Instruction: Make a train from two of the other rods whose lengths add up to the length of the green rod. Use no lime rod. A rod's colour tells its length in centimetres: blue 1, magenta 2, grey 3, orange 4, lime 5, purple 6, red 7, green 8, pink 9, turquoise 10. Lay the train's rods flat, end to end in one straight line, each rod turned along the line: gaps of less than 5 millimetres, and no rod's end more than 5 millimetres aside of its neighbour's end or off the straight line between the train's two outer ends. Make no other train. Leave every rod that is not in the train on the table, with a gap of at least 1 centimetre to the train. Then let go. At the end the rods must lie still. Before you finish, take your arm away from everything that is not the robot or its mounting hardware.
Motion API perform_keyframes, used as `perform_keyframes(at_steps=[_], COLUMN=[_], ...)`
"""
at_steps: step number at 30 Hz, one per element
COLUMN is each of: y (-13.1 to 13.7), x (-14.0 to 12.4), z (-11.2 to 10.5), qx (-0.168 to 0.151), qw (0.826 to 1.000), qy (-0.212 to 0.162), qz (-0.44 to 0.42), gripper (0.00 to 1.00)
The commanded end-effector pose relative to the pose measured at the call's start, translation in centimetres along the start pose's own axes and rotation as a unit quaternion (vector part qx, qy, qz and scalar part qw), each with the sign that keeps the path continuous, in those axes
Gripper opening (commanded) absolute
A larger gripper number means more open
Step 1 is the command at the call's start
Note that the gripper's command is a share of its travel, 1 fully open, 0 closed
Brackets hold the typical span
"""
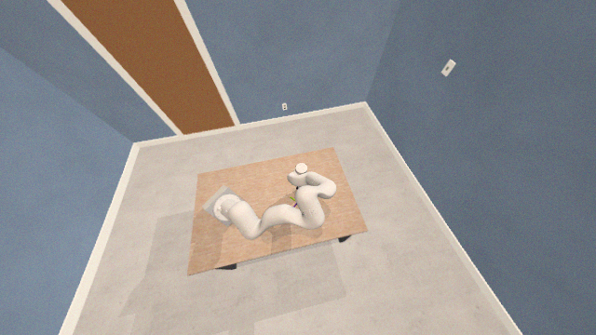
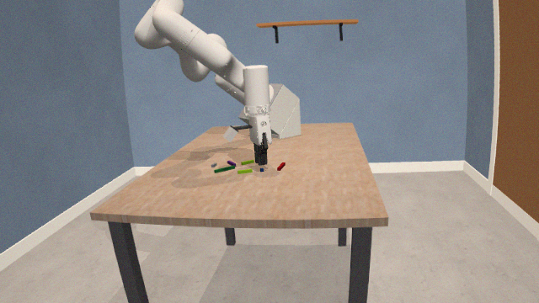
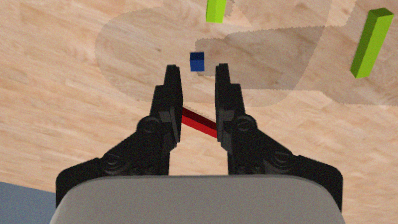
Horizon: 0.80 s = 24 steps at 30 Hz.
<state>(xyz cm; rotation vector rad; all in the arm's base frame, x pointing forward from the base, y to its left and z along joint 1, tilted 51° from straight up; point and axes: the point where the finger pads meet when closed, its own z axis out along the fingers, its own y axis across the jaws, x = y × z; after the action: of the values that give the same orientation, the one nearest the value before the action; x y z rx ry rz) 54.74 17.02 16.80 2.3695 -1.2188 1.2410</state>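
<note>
My gripper (image 2: 261, 161) hangs fingers-down just above the table, among the rods. In the wrist view its fingers stand a narrow gap apart with nothing between them. The small blue rod (image 3: 197, 61) lies on the table just ahead of the fingertips; it also shows in the exterior view (image 2: 261, 169). The red rod (image 3: 199, 122) lies flat on the table and shows through the finger gap; in the exterior view it lies to the right of the gripper (image 2: 281, 166). The dark green rod (image 2: 224, 169) lies to the left.
Two lime rods (image 2: 248, 162) (image 2: 244, 171) lie just left of the gripper; in the wrist view they are at the top (image 3: 216, 10) and top right (image 3: 371, 44). A purple rod (image 2: 232, 162) and a grey rod (image 2: 214, 165) lie further left. The arm's base (image 2: 286, 111) stands at the table's far side.
</note>
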Motion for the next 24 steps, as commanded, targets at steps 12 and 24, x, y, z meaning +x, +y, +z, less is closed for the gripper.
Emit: perform_keyframes(at_steps=[12,24], y=[-0.07,-0.07], x=[0.01,0.01], z=[1.04,1.11], qx=[0.001,0.001], qw=[1.000,1.000], qy=[0.000,0.000], qz=[0.000,0.000], gripper=[0.24,0.24])
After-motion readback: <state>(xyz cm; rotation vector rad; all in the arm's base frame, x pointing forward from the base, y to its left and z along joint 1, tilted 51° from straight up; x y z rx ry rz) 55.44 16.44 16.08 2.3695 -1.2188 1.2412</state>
